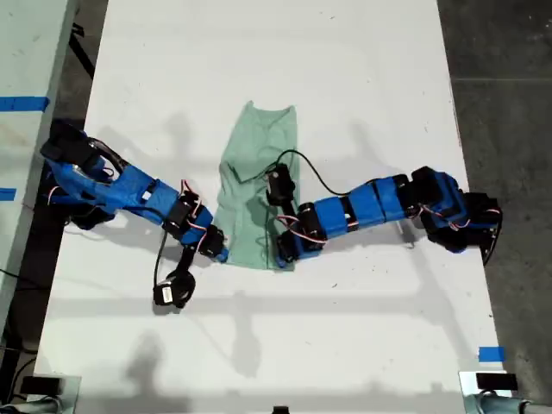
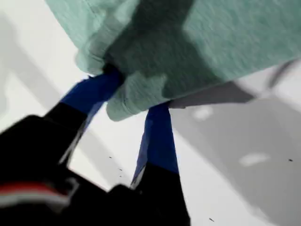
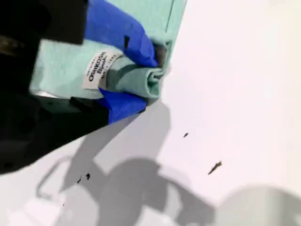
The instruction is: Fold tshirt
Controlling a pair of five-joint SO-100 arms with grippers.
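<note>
The tshirt [image 1: 253, 191] lies near the middle of the white surface [image 1: 362, 78], already narrowed to a long strip. My first hand [image 2: 131, 101] pinches a bunched lower corner of cloth between its blue fingers [image 2: 160, 136]; my second hand [image 3: 141, 77] pinches a rolled hem corner beside the garment label [image 3: 96, 70]. In the exterior view, one arm [image 1: 138, 194] reaches in from the left and another [image 1: 371, 207] from the right, meeting at the strip's lower end. The fabric appears light, soft and limp, so it will likely sag between grips; corners and hems offer the firmest hold. Open surface lies above and below the strip, with the surface's edges well apart from it.
</note>
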